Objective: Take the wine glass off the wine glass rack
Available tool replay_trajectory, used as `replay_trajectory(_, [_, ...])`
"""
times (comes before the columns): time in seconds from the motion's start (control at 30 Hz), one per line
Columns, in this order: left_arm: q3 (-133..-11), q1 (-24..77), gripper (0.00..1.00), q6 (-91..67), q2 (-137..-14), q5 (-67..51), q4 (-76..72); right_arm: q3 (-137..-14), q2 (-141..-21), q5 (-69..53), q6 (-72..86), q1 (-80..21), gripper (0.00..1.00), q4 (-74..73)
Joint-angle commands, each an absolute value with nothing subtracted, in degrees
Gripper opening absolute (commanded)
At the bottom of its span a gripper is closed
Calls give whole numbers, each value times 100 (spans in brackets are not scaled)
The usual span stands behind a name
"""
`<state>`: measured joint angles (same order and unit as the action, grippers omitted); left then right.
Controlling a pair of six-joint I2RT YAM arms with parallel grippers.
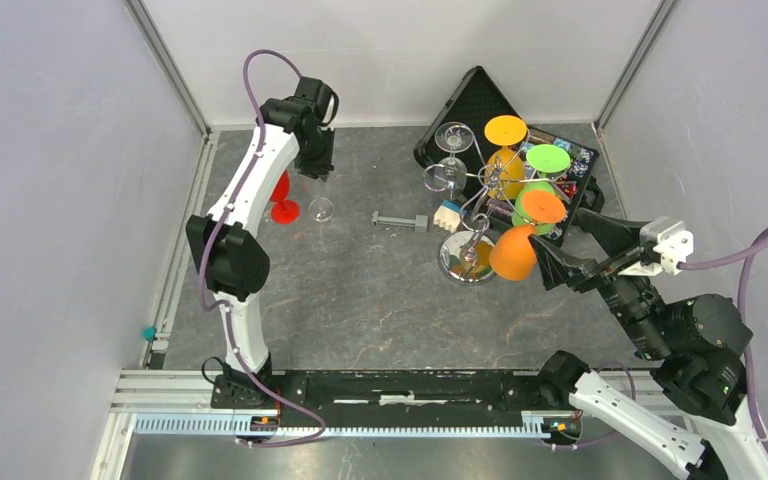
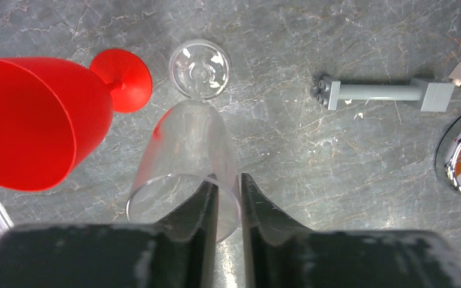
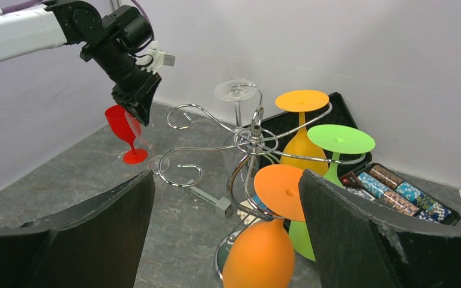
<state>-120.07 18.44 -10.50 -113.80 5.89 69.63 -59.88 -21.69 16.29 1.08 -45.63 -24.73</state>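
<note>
Case (image 1: 465, 105): black, lid up, at 1 o'clock of the rack; holds rows of coloured chips (image 1: 572, 158).
Rack (image 1: 468, 258): silver wire on a round mirrored base; carries orange, green and clear glasses hanging bowl-down from its curled arms.
Clear wine glass (image 2: 186, 150): off the rack, upright on the table at 9 o'clock of it; red glass (image 2: 30, 120) just beside, at 9 o'clock.
Left gripper (image 2: 228, 178): right above the clear wine glass, fingers a narrow slit apart with the rim in the slit; gripping or only straddling, cannot tell.
Right gripper (image 3: 225, 177): spread wide, holding nothing, at 4 o'clock of the rack; nearest orange glass (image 3: 264, 240) just ahead of its fingers.
</note>
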Motion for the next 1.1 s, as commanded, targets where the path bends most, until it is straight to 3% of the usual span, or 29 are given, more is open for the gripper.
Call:
replay_trajectory(0.0, [-12458,1780,30,-782,-11501,618,6960,-6146,-2204,1510,211,-4572,93,-2583])
replay_trajectory(0.17, [-12768,1767,47,-791,-11495,624,6963,-6277,-2304,1474,262,-4570,93,-2765])
replay_trajectory(0.3, [-12988,1758,68,-769,-11270,458,6875,-6320,-2344,1712,289,-4570,93,-2926])
replay_trajectory(0.4, [-12990,1758,77,-800,-10968,419,6688,-6402,-2438,1829,306,-4568,94,-3091])
replay_trajectory(0.57, [-12848,1758,98,-868,-10398,148,6432,-7092,-3024,2297,308,-4572,94,-3808])
replay_trajectory(0.87, [-11279,1758,100,-1430,-8744,-1063,4976,-8003,-4152,3508,266,-4570,88,-4618])
replay_trajectory(1.07, [-9792,1767,100,-2734,-7717,-2839,3166,-7993,-4520,3962,343,-4572,86,-4890])
